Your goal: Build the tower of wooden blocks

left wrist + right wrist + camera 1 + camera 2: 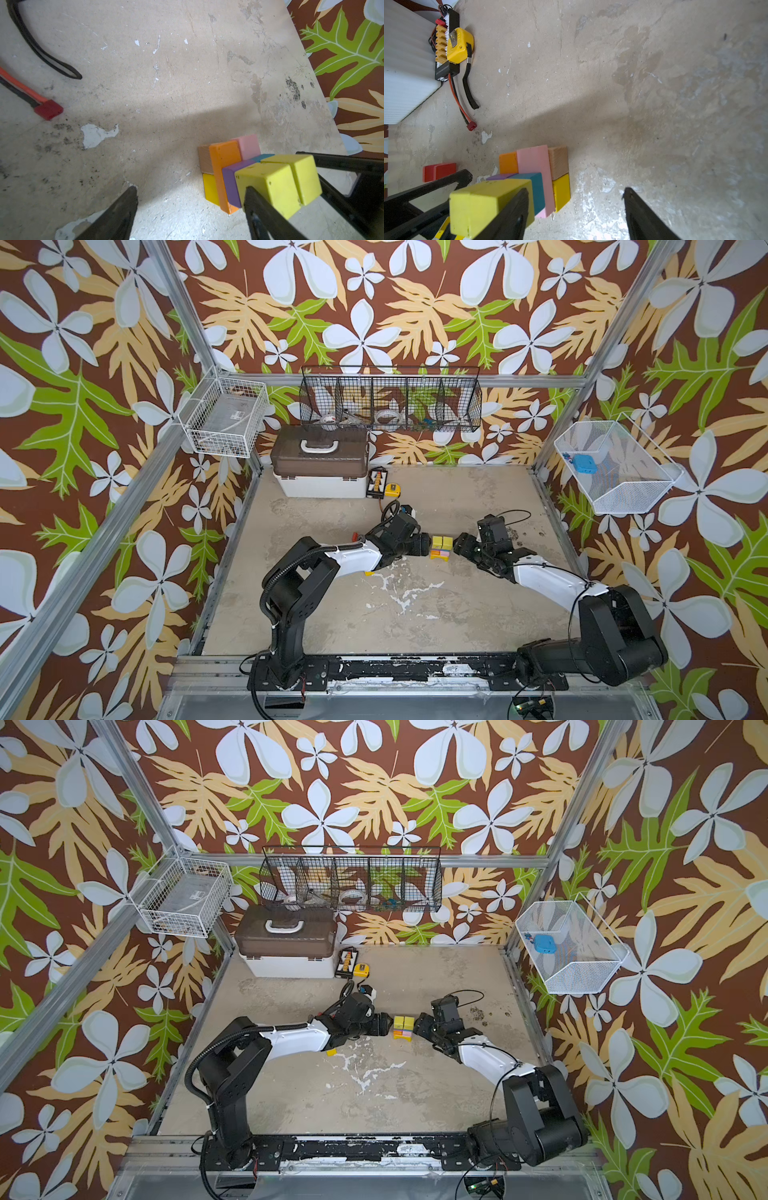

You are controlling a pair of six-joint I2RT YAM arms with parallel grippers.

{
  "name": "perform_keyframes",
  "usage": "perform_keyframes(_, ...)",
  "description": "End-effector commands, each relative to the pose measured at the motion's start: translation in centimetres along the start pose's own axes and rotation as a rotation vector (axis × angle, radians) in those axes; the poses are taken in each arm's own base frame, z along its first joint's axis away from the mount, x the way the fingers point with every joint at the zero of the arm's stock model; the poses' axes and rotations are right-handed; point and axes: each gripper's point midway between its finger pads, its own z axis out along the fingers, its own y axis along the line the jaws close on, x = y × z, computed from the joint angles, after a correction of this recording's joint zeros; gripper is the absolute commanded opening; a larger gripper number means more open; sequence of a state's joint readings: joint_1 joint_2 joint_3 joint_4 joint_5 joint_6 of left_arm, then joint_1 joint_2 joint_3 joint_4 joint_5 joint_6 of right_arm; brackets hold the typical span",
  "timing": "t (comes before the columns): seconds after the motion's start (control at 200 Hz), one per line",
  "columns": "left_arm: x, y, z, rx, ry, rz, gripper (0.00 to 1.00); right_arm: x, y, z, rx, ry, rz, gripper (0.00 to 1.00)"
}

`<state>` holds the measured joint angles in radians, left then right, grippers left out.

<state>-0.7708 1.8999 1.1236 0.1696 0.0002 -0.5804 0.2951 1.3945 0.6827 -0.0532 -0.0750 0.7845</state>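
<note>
The tower (441,548) stands as the one obstacle between the left gripper (428,545) and the right gripper (458,547), both with jaws spread and empty. Bare tabletop (415,614) lies open around them. Farther beyond the left gripper, a red-tipped cable (48,109), tape measure (459,45) and toolbox (320,464) crowd the way.

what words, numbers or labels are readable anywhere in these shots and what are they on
Nothing can be read in any view.
Black connector board: white print along one end, too blurred to read.
Clear box in the white wire basket: small label, too small to read.
Purple block: no number on the faces that show.
Yellow tape measure: no print showing.
</note>
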Motion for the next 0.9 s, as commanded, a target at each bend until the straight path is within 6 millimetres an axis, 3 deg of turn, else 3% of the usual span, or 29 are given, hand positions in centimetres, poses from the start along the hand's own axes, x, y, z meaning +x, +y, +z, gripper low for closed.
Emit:
perform_keyframes(0.0, -0.32, 0.04, -0.04, -0.014, -0.011, 0.01, 0.82, -0.45, 0.4, 0.07, -0.011, -0.014, -0.006, 0.73)
perform_keyframes(0.896, -0.57, 0.19, 0.38, -0.034, -0.009, 0.02, 0.82, -0.35, 0.65, 0.12, -0.009, -0.008, -0.018, 0.73)
